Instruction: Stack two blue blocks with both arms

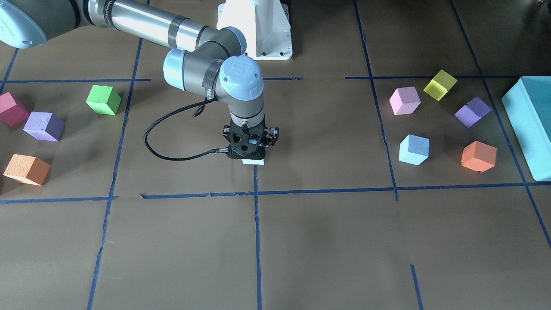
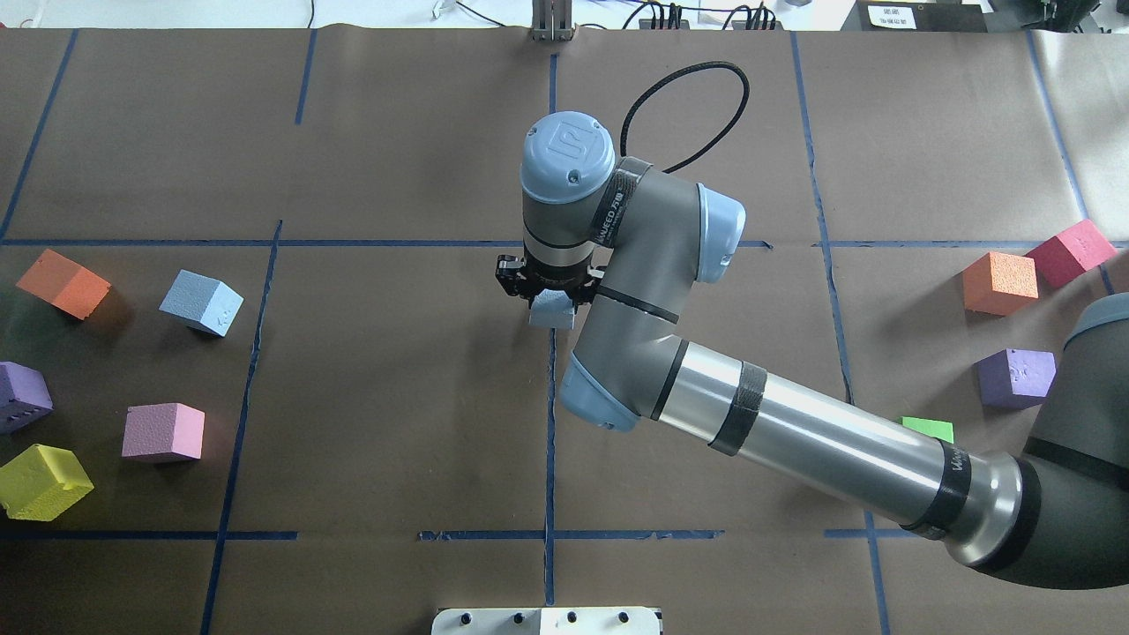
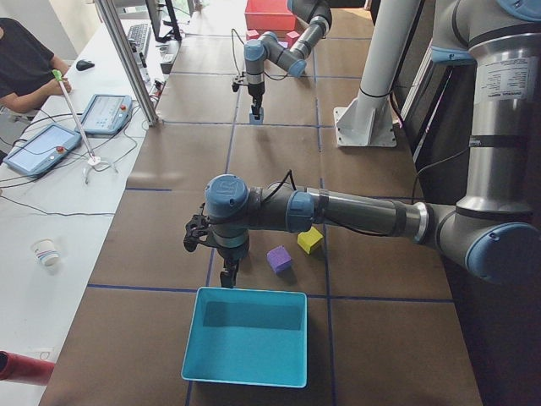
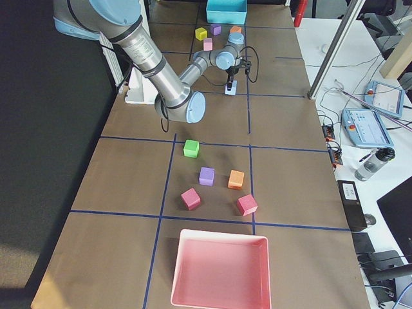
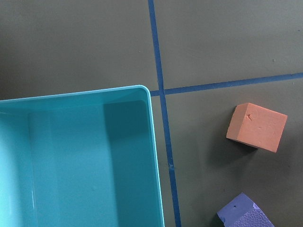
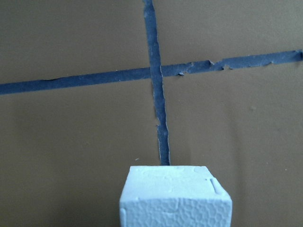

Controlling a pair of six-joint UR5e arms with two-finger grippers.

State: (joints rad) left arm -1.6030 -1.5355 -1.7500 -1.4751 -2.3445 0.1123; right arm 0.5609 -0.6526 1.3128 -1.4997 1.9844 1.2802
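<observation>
Right hand (image 1: 252,156) clamped on 1 pale sky-blue foam cube (image 2: 551,310), mid brown surface (image 1: 327,241).
Left hand (image 3: 226,276) near teal plastic tray (image 3: 254,348); grip state cannot be told.

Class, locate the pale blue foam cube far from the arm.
Overhead view: the pale blue foam cube lies at left, between an orange foam cube and a blue tape line.

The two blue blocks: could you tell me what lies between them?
Overhead view: only brown paper and one blue tape line separate the centre blue block and the outer blue block.
</observation>
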